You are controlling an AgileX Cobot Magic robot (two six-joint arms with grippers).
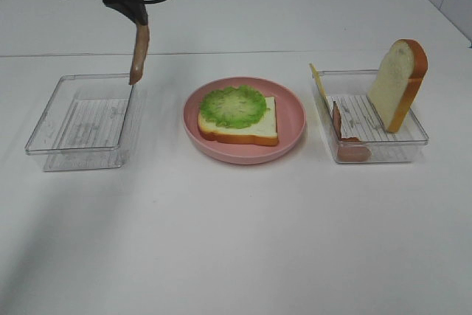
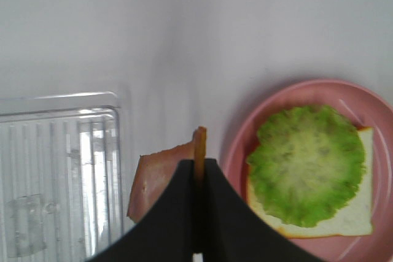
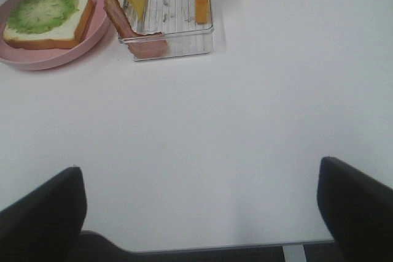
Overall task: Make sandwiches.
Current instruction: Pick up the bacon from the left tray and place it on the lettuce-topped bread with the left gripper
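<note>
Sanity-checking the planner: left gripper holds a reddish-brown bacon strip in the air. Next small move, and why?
Probably swing the left gripper toward the round pink plate and stop over the ruffled green lettuce. The reddish-brown bacon strip hangs from its shut jaws by the clear plastic tray, short of the plate, and the white bread slice there carries only lettuce.

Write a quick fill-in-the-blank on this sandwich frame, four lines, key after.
1. The bacon strip hangs from the ____ gripper.
2. The lettuce lies on a bread slice on a plate coloured ____.
3. The right gripper is ____ and holds nothing.
4. The cheese slice and a second bread slice stand in the tray on the ____ of the exterior high view.

Missing words: left; pink; open; right.
</note>
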